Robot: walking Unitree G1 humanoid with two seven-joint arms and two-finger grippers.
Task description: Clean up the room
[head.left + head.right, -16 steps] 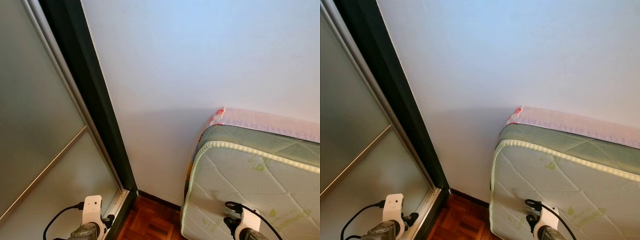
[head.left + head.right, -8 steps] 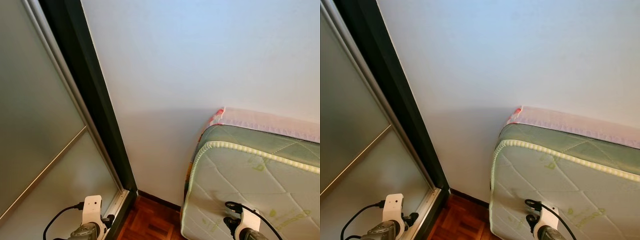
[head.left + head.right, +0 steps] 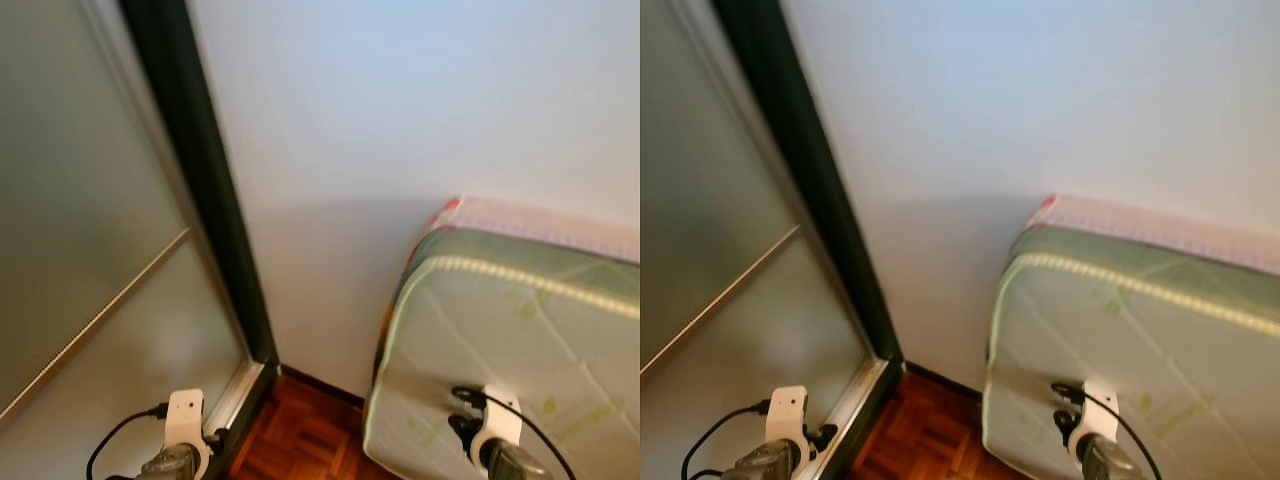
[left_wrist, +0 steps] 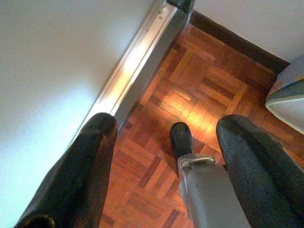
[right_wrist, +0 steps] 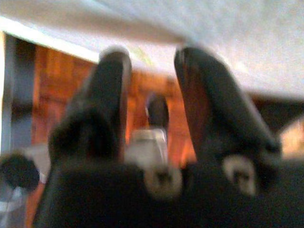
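Parquet floor (image 4: 190, 90) in reddish-brown blocks lies in the corner where a frosted sliding door (image 3: 90, 230) with a dark frame (image 3: 205, 190) meets a plain white wall (image 3: 400, 100), and nothing loose to tidy can be seen on it. The only large thing here is a quilted green-and-white mattress (image 3: 500, 340), stood on its edge on the floor with its back to the wall; its long axis appears to run along the wall toward the robot's right, and its rounded corner points at the door frame, with a narrow strip of floor between. A pink cover edge (image 3: 540, 220) shows along its top. The left gripper (image 4: 166, 156) hangs low over the floor beside the door's metal track (image 4: 135, 57), fingers (image 4: 85, 161) released and spread wide, holding nothing. The right gripper (image 5: 152, 118) hangs close to the mattress face, fingers (image 5: 109, 95) parted with nothing between them, though that view is blurred. The step in hand looks like searching, so the robot would do well to turn away from this corner, tilt its head toward open floor, and keep both arms tucked clear of the mattress and glass while it pivots.
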